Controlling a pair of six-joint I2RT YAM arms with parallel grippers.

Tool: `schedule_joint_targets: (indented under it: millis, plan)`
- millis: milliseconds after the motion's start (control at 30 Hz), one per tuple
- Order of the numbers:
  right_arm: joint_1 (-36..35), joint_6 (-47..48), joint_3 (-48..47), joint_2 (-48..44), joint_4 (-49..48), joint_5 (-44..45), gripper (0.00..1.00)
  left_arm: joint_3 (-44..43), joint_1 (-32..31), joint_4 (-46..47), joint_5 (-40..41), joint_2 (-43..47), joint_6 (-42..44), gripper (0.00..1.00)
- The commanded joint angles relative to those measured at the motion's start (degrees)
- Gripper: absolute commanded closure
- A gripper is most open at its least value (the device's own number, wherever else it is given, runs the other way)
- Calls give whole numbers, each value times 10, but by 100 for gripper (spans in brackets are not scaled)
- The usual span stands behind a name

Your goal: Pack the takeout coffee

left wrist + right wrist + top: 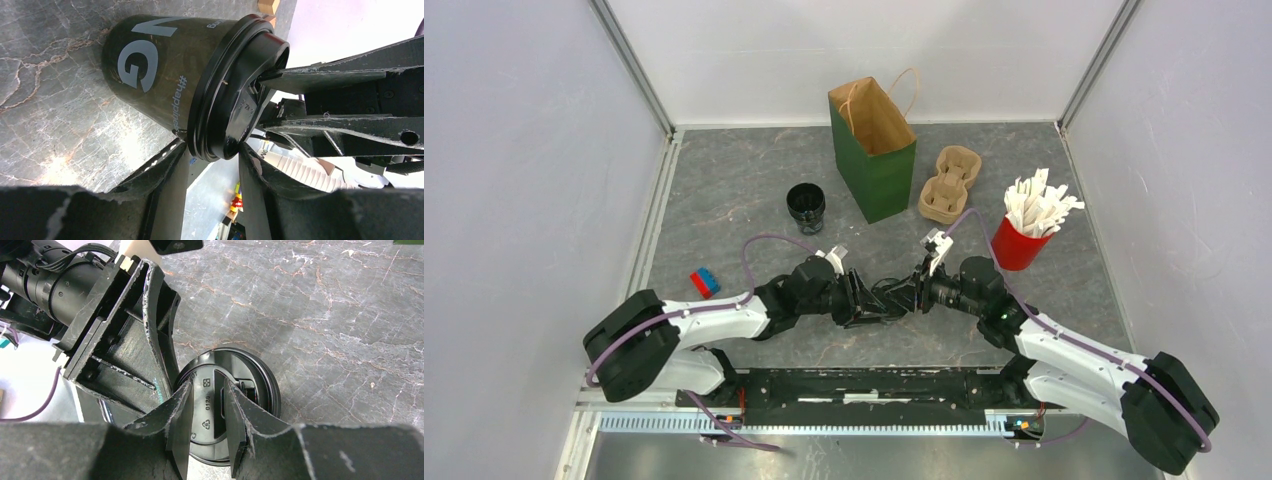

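Closest to us, the left tool (212,152) sets its two fingers astride the rim of the coffee cup (150,75). We cannot tell whether they grip it or merely flank it. The right tool (207,400) holds its parted fingers at the black lid's top side. The cup sits between the two tools, over the middle of the desk (754,180) near its near edge. It is tilted: its long axis runs from the lid, which faces the right tool, to the base, which points away and down toward the desk. A second black cup (805,204) stands upright left of the green bag (879,165).
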State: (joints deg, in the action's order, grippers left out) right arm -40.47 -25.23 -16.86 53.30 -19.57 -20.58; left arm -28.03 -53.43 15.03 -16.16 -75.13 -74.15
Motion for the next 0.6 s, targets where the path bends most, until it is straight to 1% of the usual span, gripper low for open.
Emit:
schedule_joint_targets:
  millis: [0, 200, 300, 467, 567]
  plan:
    - [-3, 12, 24, 10, 25, 19, 65, 2, -1, -68, 51, -9, 23, 53]
    - [-3, 19, 30, 21, 27, 29, 65, 1, -1, -88, 62, -19, 35, 55]
    - [-3, 20, 25, 21, 31, 28, 65, -5, -1, -103, 72, -7, 40, 55]
    - [-2, 16, 17, 16, 40, 32, 64, -36, 1, -188, 117, 22, 76, 55]
    - [-3, 5, 18, 14, 35, 26, 63, -53, 2, -220, 137, 35, 96, 54]
